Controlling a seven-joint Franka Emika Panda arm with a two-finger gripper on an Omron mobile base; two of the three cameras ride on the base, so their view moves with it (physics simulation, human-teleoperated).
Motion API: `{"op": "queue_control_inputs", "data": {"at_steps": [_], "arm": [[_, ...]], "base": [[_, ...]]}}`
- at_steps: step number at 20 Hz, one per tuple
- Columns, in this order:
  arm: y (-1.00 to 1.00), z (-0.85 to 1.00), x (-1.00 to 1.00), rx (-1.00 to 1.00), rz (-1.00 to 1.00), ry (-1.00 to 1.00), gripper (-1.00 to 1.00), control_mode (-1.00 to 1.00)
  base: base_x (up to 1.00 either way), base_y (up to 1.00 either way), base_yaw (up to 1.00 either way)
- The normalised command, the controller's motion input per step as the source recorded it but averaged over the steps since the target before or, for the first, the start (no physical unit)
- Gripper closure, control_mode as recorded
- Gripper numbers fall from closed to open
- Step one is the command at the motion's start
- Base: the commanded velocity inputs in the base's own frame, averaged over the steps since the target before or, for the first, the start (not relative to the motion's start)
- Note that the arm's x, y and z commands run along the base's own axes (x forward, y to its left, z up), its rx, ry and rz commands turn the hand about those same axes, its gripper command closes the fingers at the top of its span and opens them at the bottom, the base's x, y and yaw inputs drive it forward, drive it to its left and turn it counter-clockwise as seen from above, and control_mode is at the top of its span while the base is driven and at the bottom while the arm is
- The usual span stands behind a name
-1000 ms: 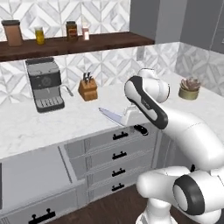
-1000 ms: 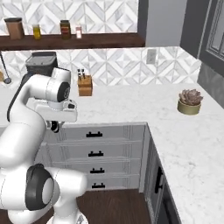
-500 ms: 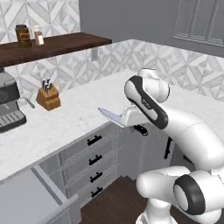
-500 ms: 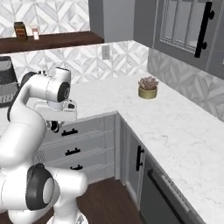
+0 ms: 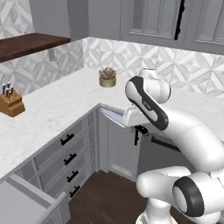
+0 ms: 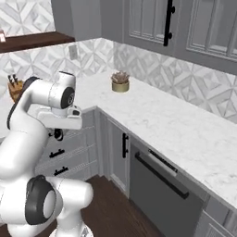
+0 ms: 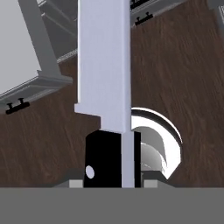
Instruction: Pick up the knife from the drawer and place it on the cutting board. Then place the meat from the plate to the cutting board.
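My gripper (image 5: pixel 136 125) is shut on the knife (image 5: pixel 114 117), held in the air in front of the corner cabinets. The pale blade points left in the left base view, and the black handle sits at the fingers. In the right base view the gripper (image 6: pixel 58 132) hangs under the white wrist. The hand view looks down the knife (image 7: pixel 104 61) from its black handle, with the gripper (image 7: pixel 111 180) clamped on it over the dark wood floor. The open pale grey drawer (image 5: pixel 27 203) lies at the lower left, also at the hand view's upper left (image 7: pixel 19 48). Cutting board, plate and meat are out of view.
A potted plant (image 5: pixel 107 77) (image 6: pixel 120 82) stands in the counter's corner. The tan knife block (image 5: pixel 10 103) (image 6: pixel 14 88) is at the left. Shut drawer fronts (image 5: pixel 68 157) line the left run, and a dishwasher front (image 6: pixel 162 185) is at the right. Wall cabinets hang above.
The whole picture has swung, so the base has turned toward the counter's corner; the coffee machine has left the views. The knife stays held in the gripper.
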Motion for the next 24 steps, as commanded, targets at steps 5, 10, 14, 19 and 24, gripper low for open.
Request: {"op": "queue_control_inputs", "data": {"at_steps": [5,10,14,19,24], "arm": [[0.0,0.0,0.0,0.0,0.0,0.0,1.0,1.0],[0.0,0.0,0.0,0.0,0.0,0.0,1.0,1.0],[0.0,0.0,0.0,0.0,0.0,0.0,1.0,1.0],[0.0,0.0,0.0,0.0,0.0,0.0,1.0,1.0],[0.0,0.0,0.0,0.0,0.0,0.0,1.0,1.0]], "base": [[0.0,-0.27,-0.35],[0.0,-0.35,-0.45],[0.0,-0.87,-0.39],[-0.02,-0.99,-0.31],[-0.17,-0.51,-0.28]]}}
